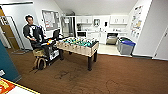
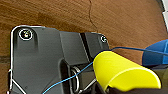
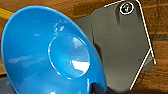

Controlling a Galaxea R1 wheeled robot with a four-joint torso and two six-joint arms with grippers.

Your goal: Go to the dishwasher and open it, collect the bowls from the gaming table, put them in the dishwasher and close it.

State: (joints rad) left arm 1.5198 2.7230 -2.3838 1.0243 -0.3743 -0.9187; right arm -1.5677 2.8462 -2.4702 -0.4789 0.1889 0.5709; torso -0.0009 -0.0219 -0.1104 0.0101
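The right end effector carries a blue bowl (image 3: 50, 55), tipped on its side so the glossy inside faces the wrist camera, with brown carpet (image 3: 160, 75) beyond it; the fingers themselves are hidden, but the bowl rests at the wrist with nothing else under it. In the left wrist view a yellow bowl (image 2: 120, 70) sits at the left end effector, lying tilted with its rim turned away, and a thin blue cable (image 2: 75, 75) runs across the dark plate beside it; I cannot tell how the fingers close on it. A piece of the blue bowl (image 2: 156, 53) shows just past the yellow one.

In the head view the foosball table (image 1: 77, 46) stands on the carpet mid-room. Beyond it, against the far kitchen wall, the dishwasher (image 1: 112, 38) stands with its door down. Blue-lidded bins (image 1: 126, 46) stand just beside the dishwasher. A person (image 1: 31, 31) with a control rig stands beside the foosball table, on the side away from the bins. At the near corner lies the yellow-edged gaming table (image 1: 15, 88), well apart from the foosball table
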